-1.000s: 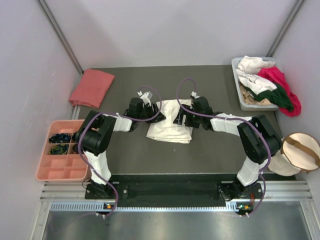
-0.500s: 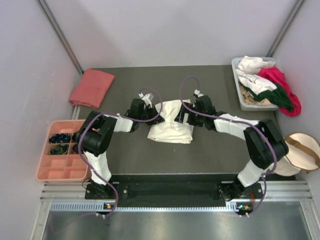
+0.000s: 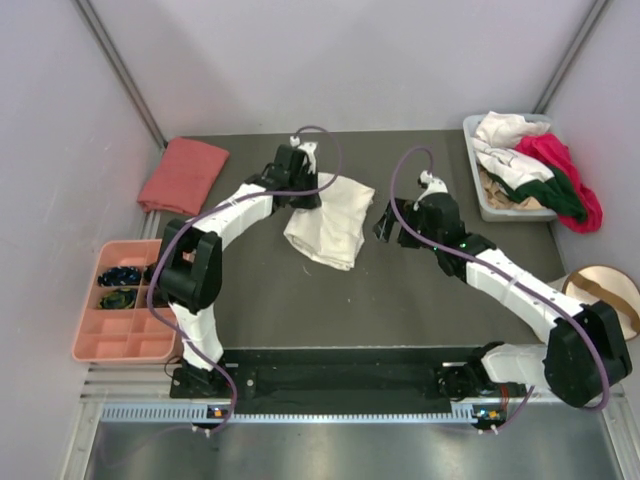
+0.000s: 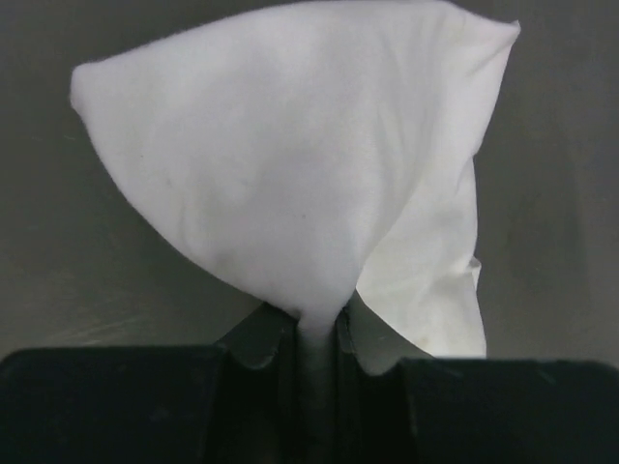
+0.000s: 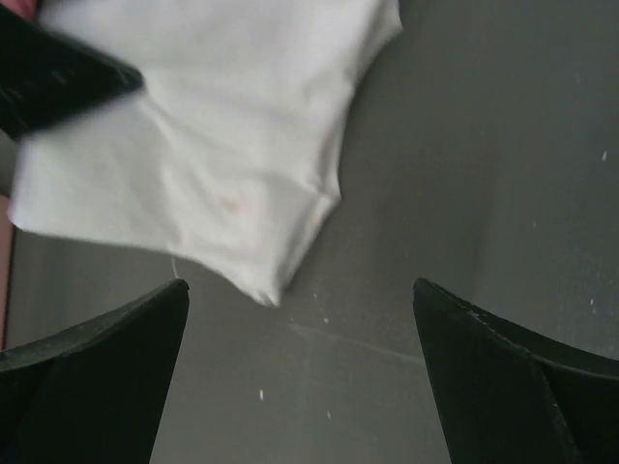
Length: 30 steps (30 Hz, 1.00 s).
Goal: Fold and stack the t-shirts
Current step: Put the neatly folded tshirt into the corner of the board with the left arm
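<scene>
A folded cream-white t-shirt point(image 3: 332, 220) hangs from my left gripper point(image 3: 312, 196), which is shut on its upper left corner; its lower part trails toward the table. In the left wrist view the cloth point(image 4: 290, 164) is pinched between the jaws of that gripper point(image 4: 314, 333). My right gripper point(image 3: 390, 226) stands wide open to the right of the shirt, apart from it; its wrist view shows the shirt point(image 5: 203, 145) ahead and nothing at the gripper point(image 5: 300, 290). A folded salmon-pink t-shirt point(image 3: 184, 175) lies at the back left. White, magenta and dark green t-shirts point(image 3: 530, 170) fill the bin.
A grey bin point(image 3: 478, 190) sits at the back right corner of the dark table. A pink compartment tray point(image 3: 88, 340) stands off the left edge. A round beige pouch point(image 3: 600, 305) with a tan strap lies at the right.
The left gripper shut on the cream shirt's corner and carried it up and back. The right gripper opened, let go and drew away to the right.
</scene>
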Available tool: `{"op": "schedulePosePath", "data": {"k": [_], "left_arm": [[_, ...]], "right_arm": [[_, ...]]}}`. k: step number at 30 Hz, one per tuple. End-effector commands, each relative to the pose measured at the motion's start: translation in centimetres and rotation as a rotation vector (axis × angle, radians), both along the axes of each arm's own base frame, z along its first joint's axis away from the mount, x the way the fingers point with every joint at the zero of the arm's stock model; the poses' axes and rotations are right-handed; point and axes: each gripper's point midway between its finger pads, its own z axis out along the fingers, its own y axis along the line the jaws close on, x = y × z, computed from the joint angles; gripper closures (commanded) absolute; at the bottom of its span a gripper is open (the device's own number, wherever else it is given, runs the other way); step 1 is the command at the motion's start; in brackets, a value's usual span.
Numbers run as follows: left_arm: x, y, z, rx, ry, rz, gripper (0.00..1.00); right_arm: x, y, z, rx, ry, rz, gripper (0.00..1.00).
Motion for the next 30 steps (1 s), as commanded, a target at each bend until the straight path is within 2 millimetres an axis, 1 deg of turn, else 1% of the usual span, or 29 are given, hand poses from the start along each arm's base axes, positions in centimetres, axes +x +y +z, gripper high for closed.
{"op": "schedulePosePath", "data": {"k": [1, 2, 3, 5, 6, 8, 9, 10, 11, 13, 14, 15, 16, 17, 18, 19, 20, 22, 23, 24, 25, 26, 27, 28, 29, 30], "left_arm": [[3.8, 3.7, 3.5, 0.267, -0.114, 0.031, 1.00], [4.5, 4.4, 4.0, 0.313, -0.136, 0.046, 1.00], [5.7, 4.7, 5.0, 0.358, -0.179, 0.035, 1.00], [6.5, 5.8, 5.7, 0.437, -0.205, 0.044, 1.00], [7.6, 6.7, 6.4, 0.498, -0.235, 0.052, 1.00], [8.2, 7.7, 6.6, 0.571, -0.243, 0.040, 1.00], [8.9, 8.6, 6.5, 0.597, -0.241, 0.055, 1.00], [9.1, 9.2, 6.3, 0.618, -0.233, 0.058, 1.00], [9.6, 10.4, 6.2, 0.640, -0.232, 0.068, 1.00], [10.0, 11.8, 5.4, 0.672, -0.215, 0.076, 1.00], [10.3, 13.0, 5.2, 0.690, -0.205, 0.084, 1.00], [10.5, 13.6, 4.7, 0.695, -0.195, 0.080, 1.00], [10.7, 14.2, 4.6, 0.698, -0.192, 0.085, 1.00], [11.0, 15.7, 4.5, 0.708, -0.187, 0.096, 1.00], [11.3, 16.4, 4.3, 0.709, -0.182, 0.102, 1.00], [11.5, 16.9, 4.3, 0.701, -0.182, 0.100, 1.00], [11.8, 18.4, 4.4, 0.705, -0.178, 0.112, 1.00], [12.4, 19.7, 4.4, 0.702, -0.186, 0.121, 1.00], [12.9, 21.1, 4.7, 0.699, -0.189, 0.128, 1.00], [13.2, 21.7, 4.6, 0.700, -0.189, 0.129, 1.00], [13.5, 22.3, 4.7, 0.702, -0.194, 0.131, 1.00], [14.0, 23.5, 5.2, 0.711, -0.205, 0.136, 1.00], [14.3, 24.1, 4.9, 0.721, -0.204, 0.138, 1.00], [14.7, 24.8, 5.0, 0.727, -0.213, 0.145, 1.00], [15.2, 26.2, 5.1, 0.751, -0.216, 0.165, 1.00], [15.5, 27.0, 5.2, 0.764, -0.219, 0.175, 1.00]], "right_arm": [[-1.6, 0.5, -3.1, 0.023, 0.087, 0.041, 0.01], [-1.8, 0.5, -3.6, 0.026, 0.101, 0.045, 0.01], [-2.0, 0.8, -3.9, 0.034, 0.113, 0.061, 0.01], [-2.2, 1.0, -4.4, 0.039, 0.126, 0.073, 0.01], [-2.4, 1.3, -4.5, 0.045, 0.133, 0.085, 0.01], [-2.4, 1.3, -4.8, 0.045, 0.142, 0.088, 0.01], [-2.4, 1.5, -4.9, 0.047, 0.145, 0.095, 0.01], [-2.4, 1.5, -5.2, 0.045, 0.154, 0.097, 0.01], [-2.4, 1.6, -5.3, 0.046, 0.154, 0.102, 0.01], [-2.4, 1.8, -5.5, 0.047, 0.162, 0.109, 0.01], [-2.3, 1.9, -5.8, 0.048, 0.169, 0.113, 0.01], [-2.3, 2.0, -6.0, 0.048, 0.175, 0.116, 0.01], [-2.3, 2.1, -6.1, 0.051, 0.180, 0.119, 0.01], [-2.4, 2.4, -6.5, 0.053, 0.195, 0.129, 0.01], [-2.4, 2.5, -6.7, 0.057, 0.201, 0.132, 0.01], [-2.3, 2.7, -6.9, 0.061, 0.207, 0.137, 0.01], [-2.4, 2.9, -7.4, 0.063, 0.224, 0.145, 0.01], [-2.4, 3.1, -8.0, 0.067, 0.242, 0.152, 0.01], [-2.3, 3.3, -8.2, 0.068, 0.246, 0.158, 0.01], [-2.4, 3.3, -9.1, 0.060, 0.271, 0.159, 0.01], [-2.3, 3.4, -9.2, 0.059, 0.275, 0.160, 0.01], [-2.3, 3.5, -9.8, 0.053, 0.288, 0.165, 0.01], [-2.4, 3.5, -10.6, 0.045, 0.310, 0.165, 0.01], [-2.3, 3.5, -10.8, 0.042, 0.317, 0.165, 0.01], [-2.4, 3.7, -11.2, 0.043, 0.329, 0.173, 0.01], [-2.4, 3.7, -11.9, 0.038, 0.349, 0.174, 0.01]]}}
